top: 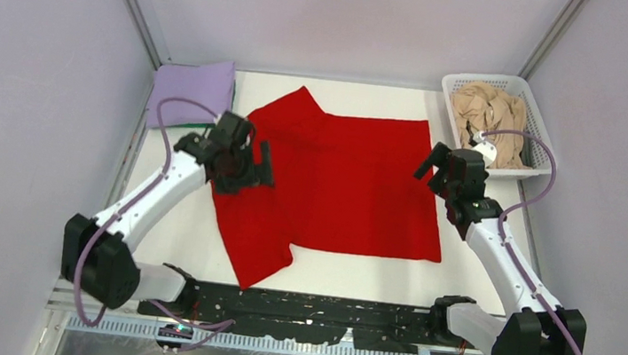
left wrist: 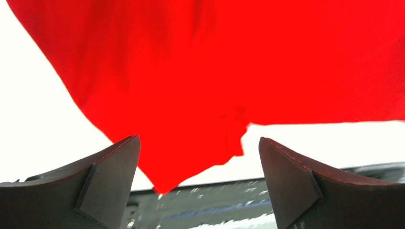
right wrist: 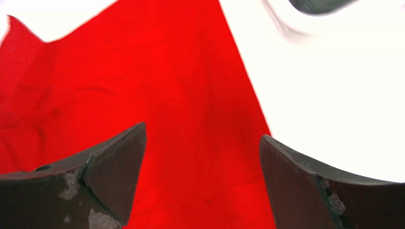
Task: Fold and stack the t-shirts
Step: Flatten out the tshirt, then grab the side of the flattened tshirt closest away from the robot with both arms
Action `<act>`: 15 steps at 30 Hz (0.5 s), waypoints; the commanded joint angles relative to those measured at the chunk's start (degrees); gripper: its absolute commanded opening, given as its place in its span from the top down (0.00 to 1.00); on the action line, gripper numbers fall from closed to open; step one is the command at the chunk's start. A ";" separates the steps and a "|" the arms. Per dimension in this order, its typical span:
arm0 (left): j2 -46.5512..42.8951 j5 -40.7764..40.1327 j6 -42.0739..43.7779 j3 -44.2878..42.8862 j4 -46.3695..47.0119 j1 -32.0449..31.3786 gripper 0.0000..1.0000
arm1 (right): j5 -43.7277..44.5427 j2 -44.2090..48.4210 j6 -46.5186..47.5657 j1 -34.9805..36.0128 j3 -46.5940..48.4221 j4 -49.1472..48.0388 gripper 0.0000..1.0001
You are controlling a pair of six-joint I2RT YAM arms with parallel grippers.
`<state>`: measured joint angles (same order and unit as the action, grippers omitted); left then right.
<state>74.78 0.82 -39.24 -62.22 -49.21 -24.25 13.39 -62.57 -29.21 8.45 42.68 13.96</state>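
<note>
The bright red t-shirt lies spread flat on the white table, one sleeve toward the far left and one toward the near left. It fills much of the left wrist view and the right wrist view. My left gripper is open and empty above the shirt's left edge. My right gripper is open and empty above the shirt's right edge. The lavender t-shirt lies folded at the far left corner. The beige t-shirt is crumpled in the basket. The edge of a green t-shirt is in view under the lavender one.
The white lattice basket stands at the far right corner, close behind my right arm. Grey walls enclose the table on the left, back and right. The black mounting rail runs along the near edge.
</note>
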 commanded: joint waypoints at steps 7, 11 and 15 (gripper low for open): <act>-12.08 -1.19 -10.90 23.17 -3.22 -21.66 0.20 | 1.36 -0.38 -2.24 -0.47 -1.17 3.82 0.05; -12.50 -1.85 -12.68 25.28 -2.39 -24.51 0.32 | 1.15 -1.70 -2.59 -0.53 -0.90 3.97 0.05; -9.85 -1.12 -11.53 25.99 0.11 -25.83 0.39 | 2.70 -1.63 -3.17 -0.74 -1.23 4.82 0.05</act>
<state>63.33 -0.80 -49.82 -36.75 -52.97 -48.84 14.31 -64.58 -30.70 8.12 40.77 18.85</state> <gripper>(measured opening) 0.627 0.955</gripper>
